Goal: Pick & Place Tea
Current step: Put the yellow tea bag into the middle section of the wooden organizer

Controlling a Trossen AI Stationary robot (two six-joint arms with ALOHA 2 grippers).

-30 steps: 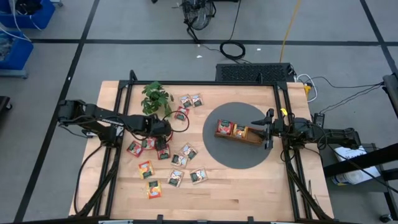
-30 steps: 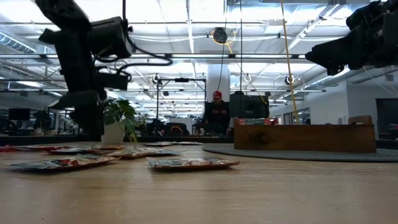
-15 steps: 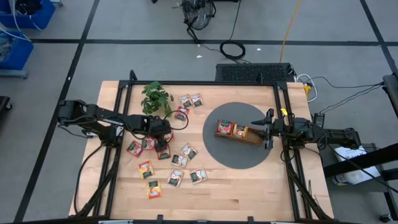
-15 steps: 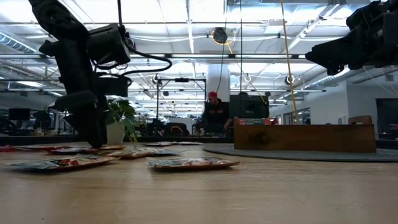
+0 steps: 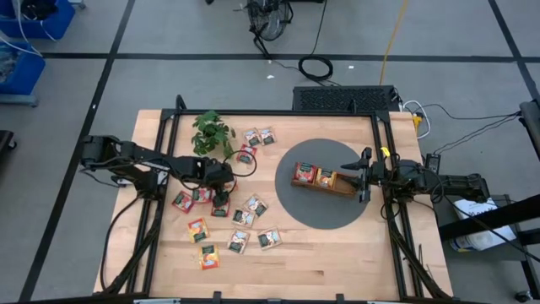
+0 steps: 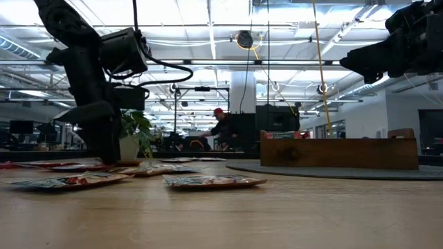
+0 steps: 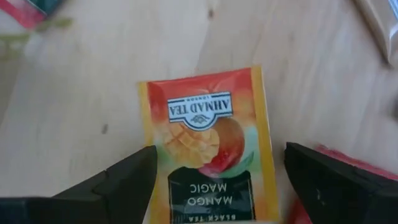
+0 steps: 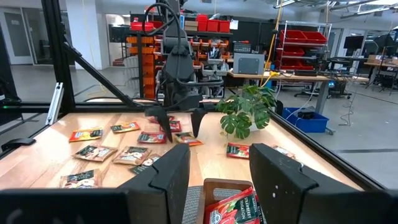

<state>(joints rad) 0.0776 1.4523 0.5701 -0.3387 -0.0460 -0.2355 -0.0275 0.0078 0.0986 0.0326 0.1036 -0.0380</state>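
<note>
Several small tea sachets (image 5: 245, 221), red, orange-yellow and white-green, lie flat on the wooden table's left half. My left gripper (image 5: 222, 199) points down over them, open. In the left wrist view its fingers (image 7: 127, 180) stand on either side of an orange-yellow mango sachet (image 7: 208, 137) that lies flat on the wood; I cannot tell whether they touch it. The brown wooden tray (image 5: 342, 184) sits on a dark round mat (image 5: 325, 211) with sachets (image 5: 305, 175) in it. My right gripper (image 5: 364, 177) waits open and level at the tray's right end.
A small leafy plant (image 5: 211, 133) stands at the far left, just behind my left arm. More sachets (image 5: 260, 135) lie near the far edge. A black frame (image 5: 386, 211) runs around the table. Bare wood stretches along the near edge. A person (image 6: 223, 128) stands in the room beyond.
My left gripper has tipped to point more steeply down at the sachets, staying over the same spot. The person in the room beyond has shifted to the left in the low view.
</note>
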